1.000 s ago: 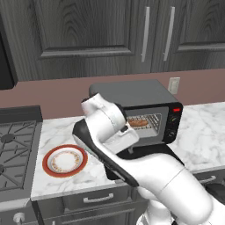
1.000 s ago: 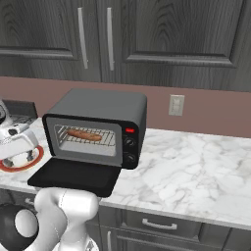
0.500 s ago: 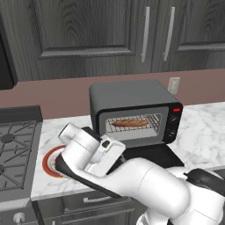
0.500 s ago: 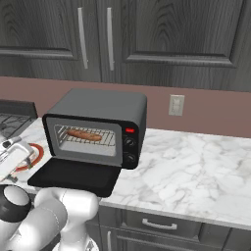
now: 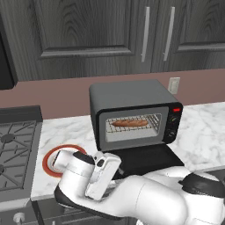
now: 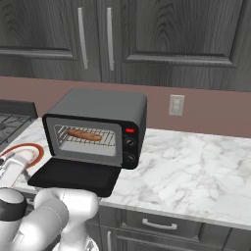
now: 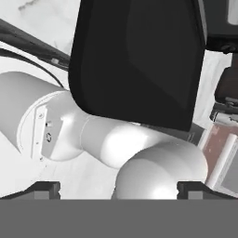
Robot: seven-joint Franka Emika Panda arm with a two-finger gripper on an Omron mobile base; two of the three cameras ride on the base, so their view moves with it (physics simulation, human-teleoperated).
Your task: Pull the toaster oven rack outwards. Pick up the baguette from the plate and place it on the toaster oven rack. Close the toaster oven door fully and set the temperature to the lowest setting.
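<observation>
The black toaster oven (image 5: 132, 94) (image 6: 105, 105) stands on the counter with its door (image 5: 145, 159) (image 6: 73, 175) folded down flat. The baguette (image 5: 129, 123) (image 6: 84, 135) lies on the wire rack (image 5: 149, 124) (image 6: 105, 139) inside the cavity. Left of the oven, the red-rimmed plate (image 5: 52, 154) (image 6: 27, 149) has my arm covering part of it. My white hand (image 5: 103, 175) hangs low at the counter's front edge, between plate and door. In the hand view the gripper (image 7: 118, 188) is open and holds nothing, with the black door panel (image 7: 139, 56) ahead of it.
Two dark knobs (image 5: 172, 125) (image 6: 129, 149) sit under a red light (image 5: 176, 109) on the oven's right side. A gas stove (image 5: 13, 149) lies left of the plate. Marble counter (image 6: 191, 171) stretches right of the oven, and a wall outlet (image 6: 176, 105) sits above it.
My arm has swung away from the oven's opening, down and left to the counter's front edge near the plate. The baguette stays on the rack and the gripper stays open.
</observation>
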